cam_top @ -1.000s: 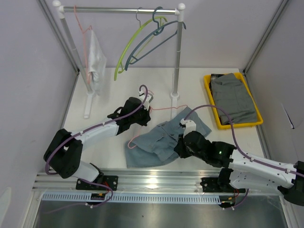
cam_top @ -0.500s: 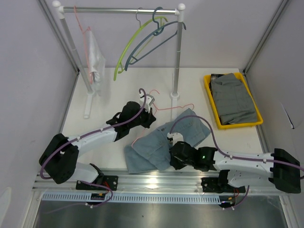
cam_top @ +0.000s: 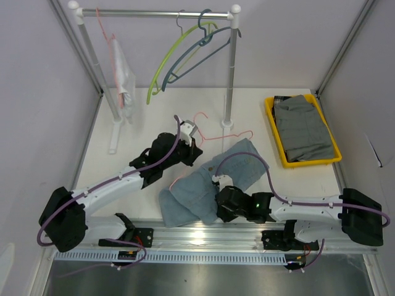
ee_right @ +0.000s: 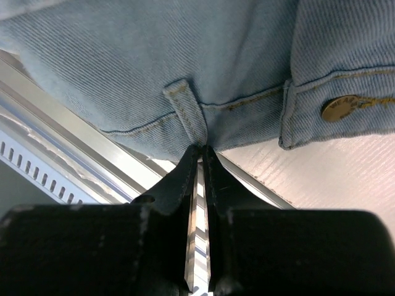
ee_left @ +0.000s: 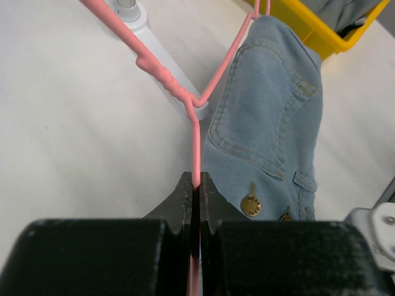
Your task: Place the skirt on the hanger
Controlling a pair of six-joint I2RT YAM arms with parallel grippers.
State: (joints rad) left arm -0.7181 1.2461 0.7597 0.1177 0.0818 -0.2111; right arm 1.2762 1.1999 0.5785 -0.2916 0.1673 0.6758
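Nearby, a rack post [cam_top: 232,68] stands just beyond hanger [ee_left: 195,142] and skirt [ee_left: 271,117].

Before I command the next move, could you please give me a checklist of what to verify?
1. Left end effector shut on pink hanger wire: ok.
2. Right end effector pinching skirt waistband beside a belt loop: ok.
3. Hanger arm inside the skirt: cannot tell; it only meets the skirt's edge in view.
4. Skirt spread flat: not ok; it lies folded.
5. Bare stretch on rack bar: ok.
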